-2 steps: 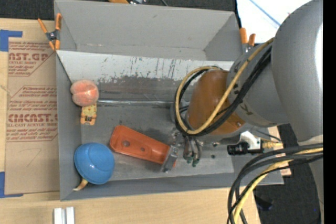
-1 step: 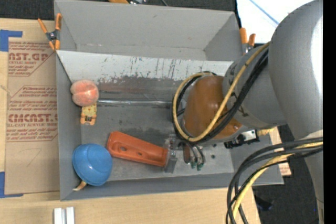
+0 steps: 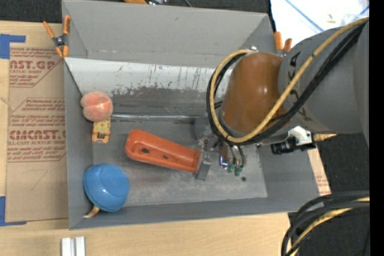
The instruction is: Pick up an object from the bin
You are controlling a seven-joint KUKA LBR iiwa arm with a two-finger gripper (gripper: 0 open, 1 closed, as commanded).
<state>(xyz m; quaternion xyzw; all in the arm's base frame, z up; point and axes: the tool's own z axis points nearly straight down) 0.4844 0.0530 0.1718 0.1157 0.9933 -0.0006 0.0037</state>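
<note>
Orange elongated plastic tool (image 3: 162,151) lies flat on the grey metal bin (image 3: 168,30) floor, one end right at the gripper (image 3: 206,160), the rest stretching away leftward from it; gripper open or closed, cannot tell. Blue round plastic cap (image 3: 106,187) sits farther out that same side

I've got a long orange handle (image 3: 161,153) of moulded plastic lying flat on the floor of the bin (image 3: 174,192), about mid-bin and nearer the lower wall in my camera view. It runs left to right and slants slightly downward toward the right. The left end is broad and rounded, and I can see two dark openings in its top face there. A short grey piece sticks out of the right end, which sits just at my gripper (image 3: 207,159).
</note>
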